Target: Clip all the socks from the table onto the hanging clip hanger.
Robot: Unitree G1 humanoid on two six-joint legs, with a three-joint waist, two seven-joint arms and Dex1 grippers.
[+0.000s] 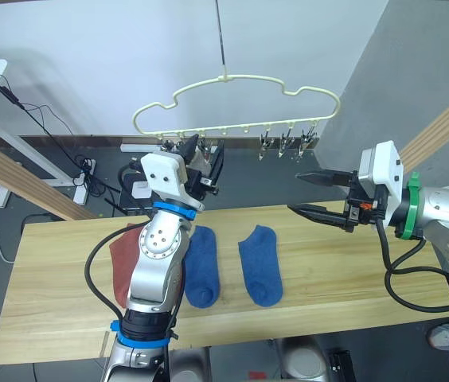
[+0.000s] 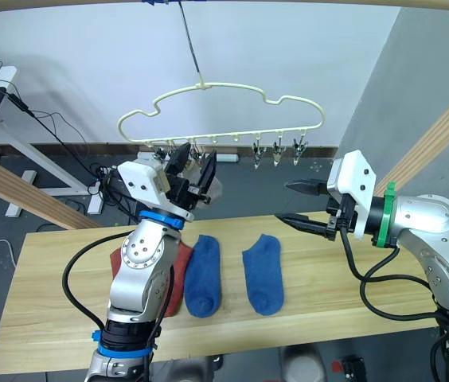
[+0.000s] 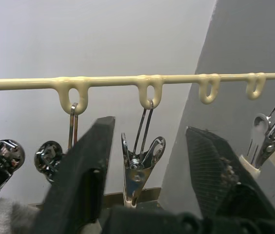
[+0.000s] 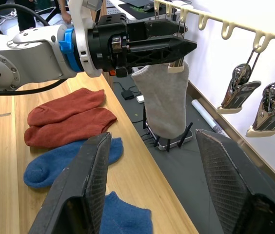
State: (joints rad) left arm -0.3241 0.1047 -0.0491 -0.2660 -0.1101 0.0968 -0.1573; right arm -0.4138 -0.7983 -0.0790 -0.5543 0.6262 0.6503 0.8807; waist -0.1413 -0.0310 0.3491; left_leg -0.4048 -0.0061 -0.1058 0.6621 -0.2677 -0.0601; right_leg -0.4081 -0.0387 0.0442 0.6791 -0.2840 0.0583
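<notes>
while the two blue socks (image 1: 260, 275) lie nearest on the table (image 1: 352, 270), side by side, long axis running front to back with toes toward the near edge, the two rust-red socks (image 4: 69, 119) sit just to their left, partly tucked behind the left arm. neither gripper is touching any of them. right gripper (image 1: 314, 195) hovers over the right part of the table, fingers partly open and holding nothing, pointing left toward the middle. it looks like the nearer one to the right-hand blue sock, which lies below and a bit to its left, so i'd guess a reach down and in is what comes next. left gripper (image 2: 193, 171) is raised up at the clip hanger (image 1: 240, 79), fingers apart around one of the metal clips (image 3: 138, 168), not squeezing anything that i can see. a light grey sock (image 4: 164, 100) already hangs from a clip right there, dangling straight down, toe end lowest. farther right along the wire several clips hang free.
</notes>
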